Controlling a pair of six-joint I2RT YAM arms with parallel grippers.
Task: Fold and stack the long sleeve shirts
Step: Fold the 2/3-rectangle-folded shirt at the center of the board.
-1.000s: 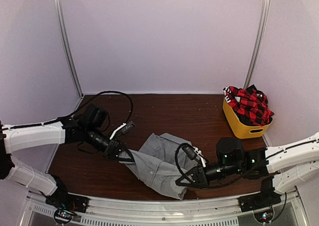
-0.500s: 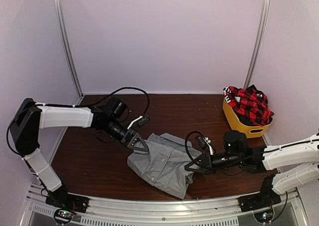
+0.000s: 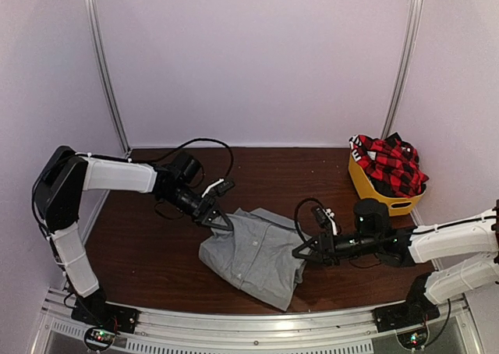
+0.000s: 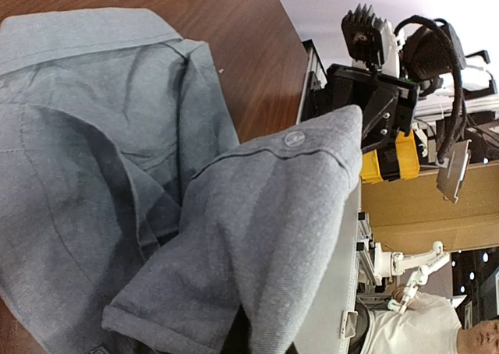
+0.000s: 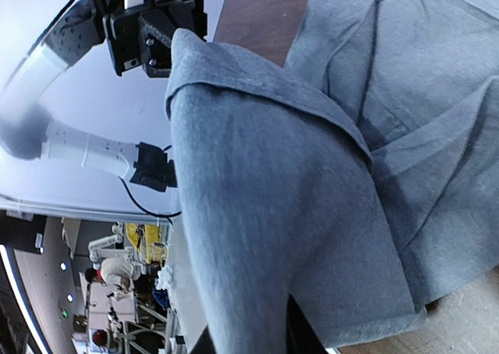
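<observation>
The light-grey collared shirt (image 3: 253,253) lies bunched on the brown table (image 3: 140,253) between the arms. My left gripper (image 3: 221,222) is shut on the shirt's upper left edge; in the left wrist view a grey fold with a button (image 4: 265,237) drapes over the jaws. My right gripper (image 3: 299,256) is opening at the shirt's right edge; in the right wrist view the grey cloth (image 5: 265,214) hangs over the jaws. The red-and-black plaid shirt (image 3: 390,165) sits heaped in the yellow tub (image 3: 376,198) at the back right.
Black cables loop from both wrists over the table. White walls and metal frame posts (image 3: 105,73) close in the back and sides. A metal rail (image 3: 249,327) runs along the near edge.
Both grippers have carried the grey shirt's edges away from the near edge toward the middle, folding it more compact. The left arm moved a little inward; the right gripper moved up and right.
</observation>
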